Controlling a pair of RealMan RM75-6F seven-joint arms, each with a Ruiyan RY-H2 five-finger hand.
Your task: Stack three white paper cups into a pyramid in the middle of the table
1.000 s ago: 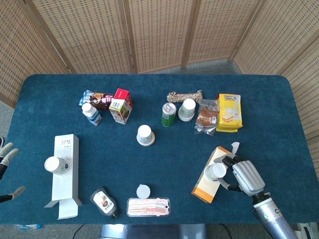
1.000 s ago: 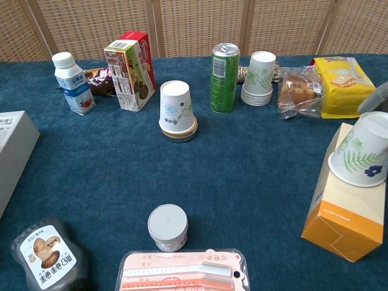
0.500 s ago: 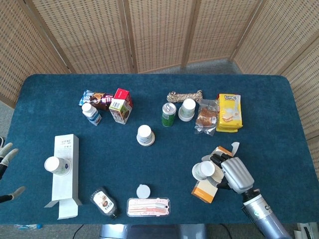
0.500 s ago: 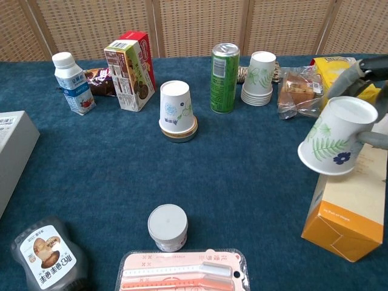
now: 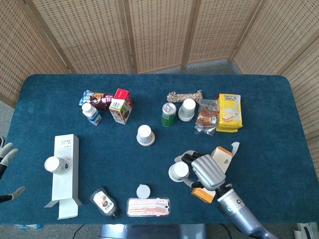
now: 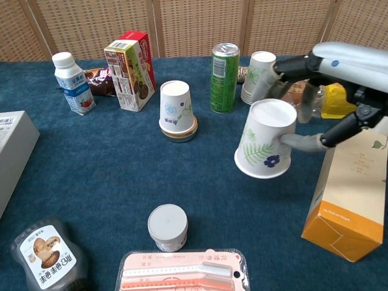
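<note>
My right hand [image 5: 207, 171] [image 6: 327, 91] holds an upside-down white paper cup [image 5: 179, 172] [image 6: 265, 147] with a leaf print, tilted and lifted above the cloth left of the orange box [image 5: 213, 174] [image 6: 350, 200]. A second upside-down cup [image 5: 145, 135] [image 6: 176, 109] stands near the table's middle on a round lid. A third cup [image 5: 56, 166] sits on the white box [image 5: 66, 175] at the left. Several stacked cups [image 5: 187, 109] [image 6: 259, 77] stand beside the green can [image 5: 168, 114] [image 6: 224, 68]. My left hand [image 5: 6, 167] hangs open at the far left edge, holding nothing.
At the back stand a milk bottle [image 6: 73, 82], a red carton [image 6: 130, 70], snack bags [image 6: 299, 90] and a yellow packet [image 5: 229, 112]. Near the front edge lie a white jar [image 6: 167, 227], a pink toothbrush pack [image 6: 182, 271] and a dark sauce bottle [image 6: 47, 257].
My right hand has lifted the leaf-print cup off the orange box and carried it left toward the table's middle. The left hand has stayed still.
</note>
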